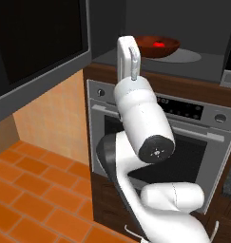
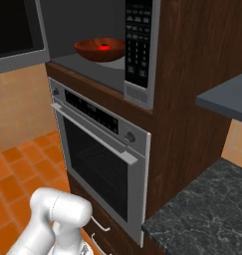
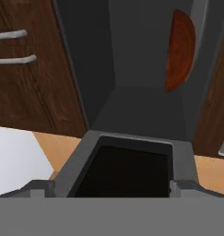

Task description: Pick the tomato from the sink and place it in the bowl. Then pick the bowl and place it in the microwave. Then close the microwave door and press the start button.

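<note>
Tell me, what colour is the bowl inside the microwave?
Dark reddish-brown wood; the bowl shows best in the right base view.

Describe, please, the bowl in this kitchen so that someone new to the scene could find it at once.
Start at the steel-trimmed oven built into the dark wood cabinet; directly above it is the open microwave, its button panel on the right. On the microwave's floor sits the bowl: wide, shallow, reddish-brown wood, with the small red tomato inside it, the only wooden dish there.
</note>
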